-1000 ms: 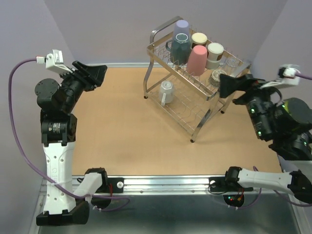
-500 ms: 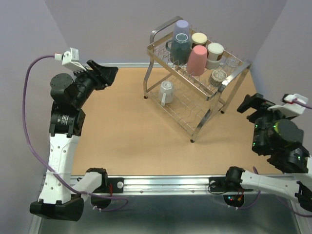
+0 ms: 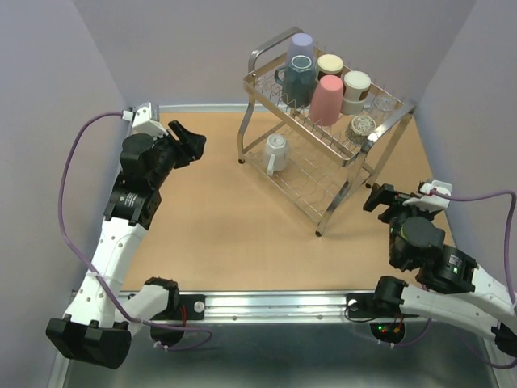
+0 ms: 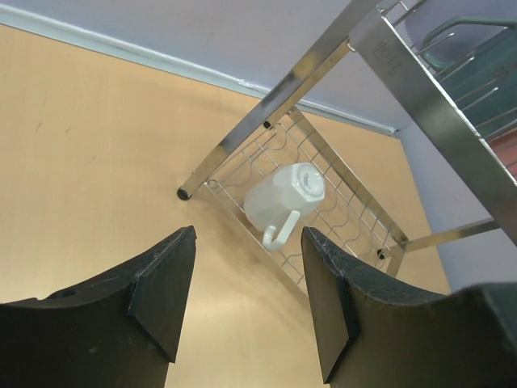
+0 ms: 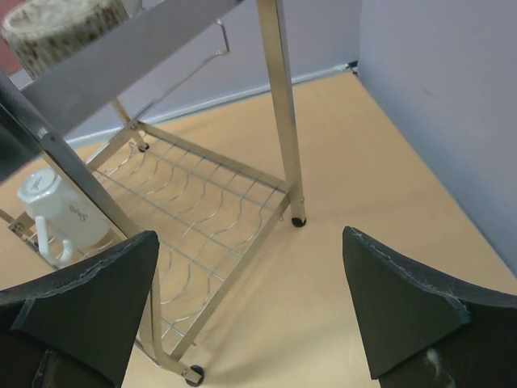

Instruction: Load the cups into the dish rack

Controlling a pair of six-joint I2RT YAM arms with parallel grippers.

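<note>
Low in the chrome rack (image 4: 436, 109), a white handled mug (image 4: 283, 198)

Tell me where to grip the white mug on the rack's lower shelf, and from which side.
Take the white mug by its handle, coming in low from the rack's left front with the left gripper. The mug sits base up on the lower shelf, and the handle points toward the shelf edge on that gripper's side. It is probably an easier hold than the wide body.
</note>
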